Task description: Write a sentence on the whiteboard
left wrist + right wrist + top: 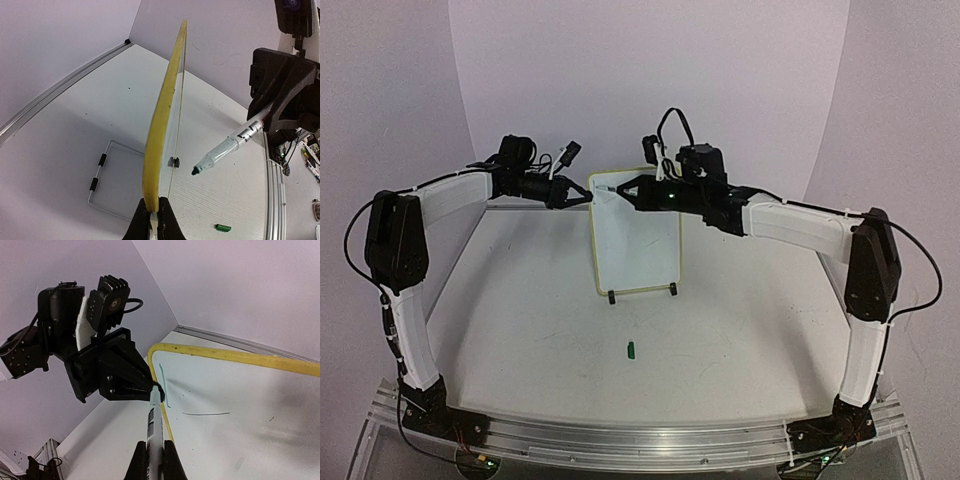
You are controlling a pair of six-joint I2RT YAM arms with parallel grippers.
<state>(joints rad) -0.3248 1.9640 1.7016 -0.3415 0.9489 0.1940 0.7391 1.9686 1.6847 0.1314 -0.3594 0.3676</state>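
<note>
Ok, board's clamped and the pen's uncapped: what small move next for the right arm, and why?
Probably ease the right gripper's pen tip in onto the whiteboard face, beside the green strokes. The left wrist view shows the tip apparently off the surface, only two short marks are drawn, and the left gripper steadies the yellow rim.

High rear camera looks down; wrist cameras closely share whiteboard (640,250).
</note>
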